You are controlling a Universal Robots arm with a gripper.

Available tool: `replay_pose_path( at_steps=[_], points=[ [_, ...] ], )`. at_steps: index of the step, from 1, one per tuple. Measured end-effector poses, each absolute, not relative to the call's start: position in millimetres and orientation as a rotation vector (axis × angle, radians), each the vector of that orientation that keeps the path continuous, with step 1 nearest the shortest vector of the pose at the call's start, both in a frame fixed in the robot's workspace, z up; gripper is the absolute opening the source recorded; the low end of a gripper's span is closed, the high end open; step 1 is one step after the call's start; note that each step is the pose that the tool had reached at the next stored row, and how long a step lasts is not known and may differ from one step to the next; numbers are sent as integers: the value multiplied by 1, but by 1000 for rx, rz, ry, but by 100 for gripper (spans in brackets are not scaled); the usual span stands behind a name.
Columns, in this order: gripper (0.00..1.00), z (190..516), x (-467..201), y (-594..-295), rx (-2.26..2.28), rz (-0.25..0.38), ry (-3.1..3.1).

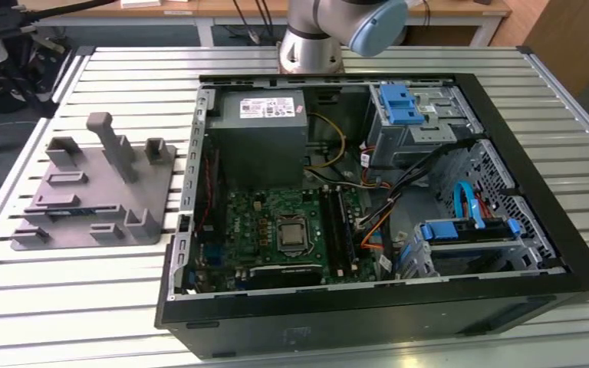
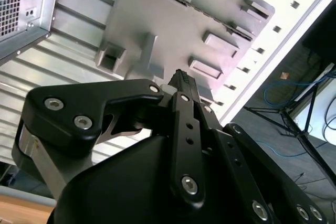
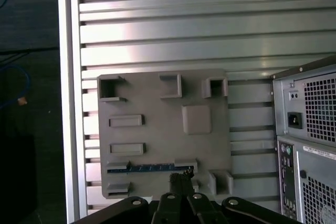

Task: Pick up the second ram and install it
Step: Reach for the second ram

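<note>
The second ram [image 3: 149, 168] is a thin dark-blue strip standing on edge in a slot of the grey moulded tray [image 3: 157, 140]. In the exterior view the ram [image 1: 70, 208] shows as a short blue line low in the tray [image 1: 100, 192], at the exterior view's left of the open computer case. In the first wrist view my gripper [image 3: 181, 176] hangs well above the tray, its tips over the ram's end. The black fingers [image 2: 181, 80] are together with nothing between them.
The open computer case [image 1: 376, 307] lies on the slatted metal table [image 1: 80, 307]. Inside are the green motherboard [image 1: 264, 230], long black sockets [image 1: 336, 222], a grey power supply [image 1: 258, 126], cables and blue drive brackets [image 1: 468, 230]. Upright posts [image 1: 110, 146] rise from the tray.
</note>
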State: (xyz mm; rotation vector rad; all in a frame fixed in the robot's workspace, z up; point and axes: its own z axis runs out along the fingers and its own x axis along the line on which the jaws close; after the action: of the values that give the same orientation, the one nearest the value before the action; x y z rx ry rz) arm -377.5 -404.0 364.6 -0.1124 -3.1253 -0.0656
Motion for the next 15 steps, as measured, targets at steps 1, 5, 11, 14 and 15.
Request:
replay_pose_path(
  at_steps=[1,5,11,14,15],
  points=[
    [10,364,-380,-405,-111,-65,-3125],
    [10,359,-387,-408,-109,-65,-3125],
    [10,353,-394,-410,-107,-66,-3125],
    [10,350,-396,-411,-107,-65,-3125],
    [10,350,-397,-411,-107,-66,-3125]
  ],
)
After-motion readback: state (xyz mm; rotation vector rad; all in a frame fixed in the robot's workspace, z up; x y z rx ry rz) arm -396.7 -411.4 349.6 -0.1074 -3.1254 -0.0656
